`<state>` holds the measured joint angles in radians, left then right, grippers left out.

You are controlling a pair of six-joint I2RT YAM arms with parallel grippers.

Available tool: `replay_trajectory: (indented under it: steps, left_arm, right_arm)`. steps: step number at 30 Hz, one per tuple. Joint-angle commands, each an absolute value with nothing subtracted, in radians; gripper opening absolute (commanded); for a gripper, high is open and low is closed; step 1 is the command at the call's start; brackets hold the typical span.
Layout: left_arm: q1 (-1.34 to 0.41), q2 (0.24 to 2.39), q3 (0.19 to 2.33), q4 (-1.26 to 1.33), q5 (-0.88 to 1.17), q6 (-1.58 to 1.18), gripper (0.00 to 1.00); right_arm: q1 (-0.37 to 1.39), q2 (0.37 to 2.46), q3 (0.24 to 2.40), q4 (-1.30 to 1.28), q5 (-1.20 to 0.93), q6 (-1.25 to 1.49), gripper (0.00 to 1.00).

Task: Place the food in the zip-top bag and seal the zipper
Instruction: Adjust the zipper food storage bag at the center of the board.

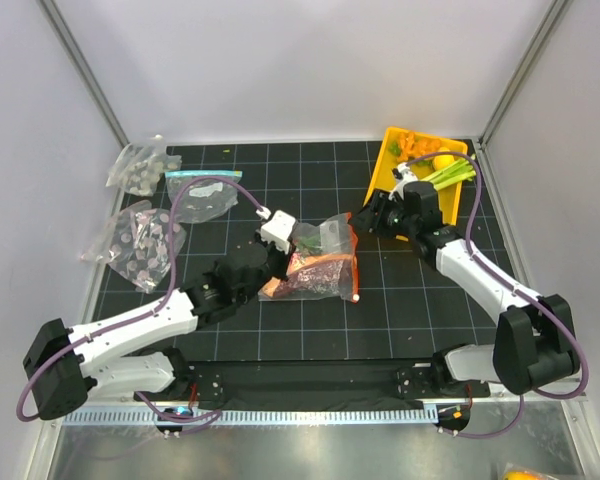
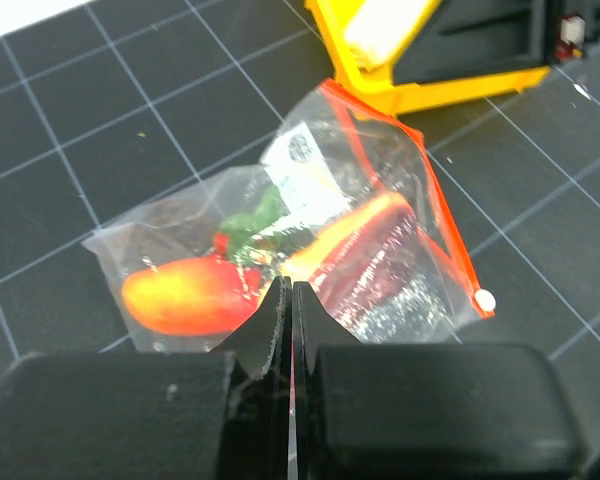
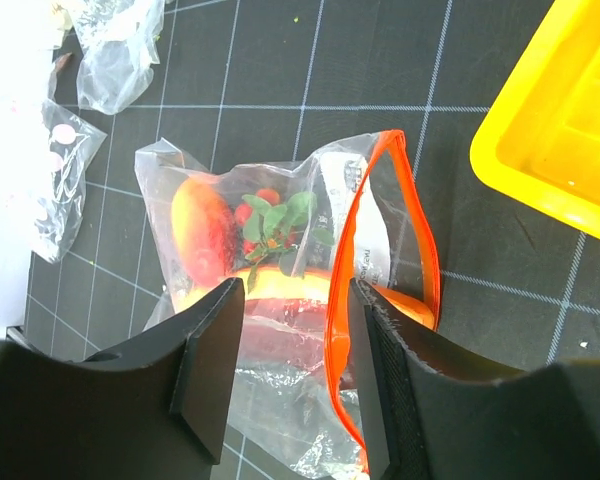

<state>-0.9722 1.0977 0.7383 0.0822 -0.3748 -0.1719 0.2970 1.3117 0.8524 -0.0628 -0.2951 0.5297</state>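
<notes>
The zip-top bag (image 1: 325,275) lies crinkled at mid-table. It holds food: an orange-red tomato (image 2: 180,295), green leaves with small red bits (image 3: 272,218), a dark-red slab (image 2: 375,270) and an orange carrot piece (image 3: 280,283). Its orange-red zipper (image 3: 380,200) gapes open in a loop, with a white slider (image 2: 485,298) at one end. My left gripper (image 1: 276,268) is shut, its tips (image 2: 290,290) holding nothing above the bag's left part. My right gripper (image 1: 363,220) is open and hovers over the bag's mouth (image 3: 293,290), with the zip strip just inside its right finger.
A yellow tray (image 1: 388,165) with more toy food stands at the back right, close behind the right gripper. Clear bags with grey dotted pieces (image 1: 140,240) and a bag with a light-blue strip (image 1: 205,195) lie at the left.
</notes>
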Motion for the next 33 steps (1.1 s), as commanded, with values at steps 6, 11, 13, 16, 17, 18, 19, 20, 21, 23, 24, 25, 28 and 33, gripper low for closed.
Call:
replay_trajectory:
  steps: [6, 11, 13, 16, 17, 18, 19, 20, 21, 23, 24, 25, 28, 33]
  left_arm:
    - [-0.973, 1.114, 0.767, 0.060, -0.316, -0.201, 0.08]
    - [-0.973, 1.158, 0.784, 0.051, -0.259, -0.225, 0.12]
    - [-0.973, 1.173, 0.796, 0.046, -0.233, -0.238, 0.13]
    - [-0.973, 1.192, 0.801, 0.046, -0.219, -0.270, 0.13]
    - [-0.973, 1.195, 0.799, 0.048, -0.227, -0.279, 0.14]
    - [-0.973, 1.204, 0.796, 0.046, -0.245, -0.293, 0.15]
    - [-0.973, 1.207, 0.796, 0.038, -0.267, -0.302, 0.15]
    - [-0.973, 1.212, 0.799, 0.031, -0.320, -0.311, 0.15]
    - [-0.973, 1.221, 0.807, 0.005, -0.345, -0.321, 0.16]
    - [-0.973, 1.235, 0.831, -0.032, -0.397, -0.340, 0.16]
    - [-0.973, 1.245, 0.837, -0.052, -0.406, -0.347, 0.16]
    - [-0.973, 1.250, 0.842, -0.057, -0.417, -0.351, 0.16]
    - [-0.968, 1.258, 0.848, -0.066, -0.437, -0.359, 0.16]
    - [-0.953, 1.259, 0.857, -0.094, -0.451, -0.371, 0.17]
  right_arm:
    - [0.304, 1.289, 0.862, -0.092, -0.304, 0.535, 0.66]
    - [0.362, 1.276, 0.798, -0.078, -0.273, 0.531, 0.69]
    - [0.380, 1.284, 0.784, -0.072, -0.262, 0.526, 0.69]
    - [0.422, 1.302, 0.765, -0.064, -0.233, 0.518, 0.68]
    - [0.431, 1.311, 0.764, -0.061, -0.223, 0.518, 0.67]
    - [0.449, 1.315, 0.759, -0.061, -0.210, 0.517, 0.66]
    - [0.456, 1.315, 0.758, -0.061, -0.198, 0.515, 0.65]
    - [0.463, 1.318, 0.750, -0.060, -0.172, 0.518, 0.61]
    - [0.466, 1.319, 0.747, -0.052, -0.167, 0.518, 0.58]
    - [0.476, 1.325, 0.746, -0.045, -0.163, 0.517, 0.47]
    - [0.477, 1.334, 0.750, -0.044, -0.158, 0.518, 0.42]
    - [0.483, 1.341, 0.753, -0.046, -0.158, 0.511, 0.39]
    - [0.497, 1.367, 0.768, -0.041, -0.184, 0.502, 0.21]
    - [0.506, 1.456, 0.767, 0.142, -0.490, 0.552, 0.05]
